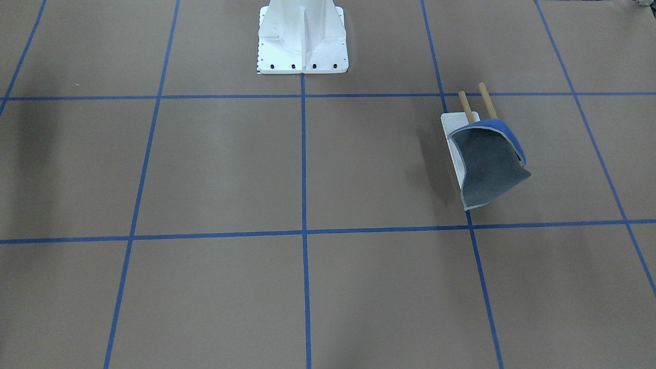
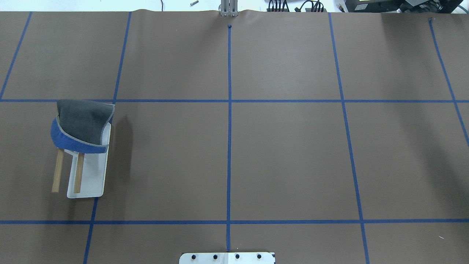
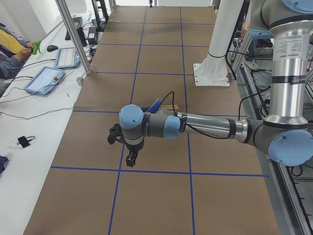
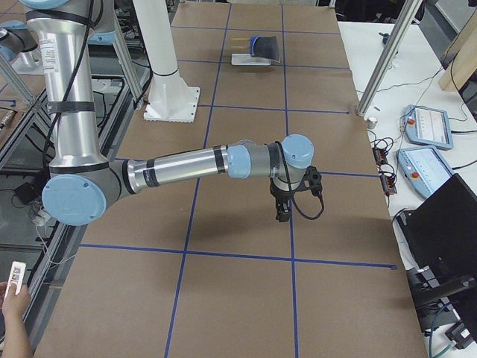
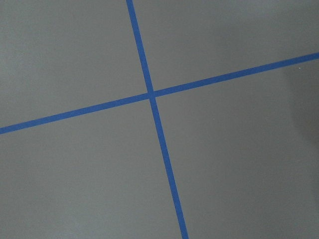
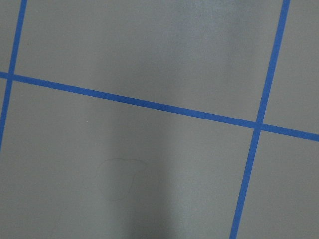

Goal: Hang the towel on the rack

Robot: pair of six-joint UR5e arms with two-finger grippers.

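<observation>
The towel [image 1: 489, 164] hangs draped over the two wooden rods [image 1: 487, 100] of the rack [image 1: 451, 128], dark grey side out with a blue fold at the top. In the overhead view the towel [image 2: 82, 123] covers the far end of the rack [image 2: 91, 179] at the table's left. My left gripper [image 3: 131, 159] shows only in the exterior left view, hanging above the table away from the towel [image 3: 155, 105]; I cannot tell if it is open or shut. My right gripper [image 4: 285, 212] shows only in the exterior right view, far from the towel [image 4: 264, 46]; I cannot tell its state. Both wrist views show only brown paper and blue tape.
The large white bolted pedestal [image 1: 302, 41] stands at the robot's side of the table, mid-width [image 2: 227, 257]. Blue tape lines grid the brown table cover. Tablets [image 3: 46, 78] and cables lie on the white desk beyond the table's far edge, behind a metal post [image 4: 380, 67].
</observation>
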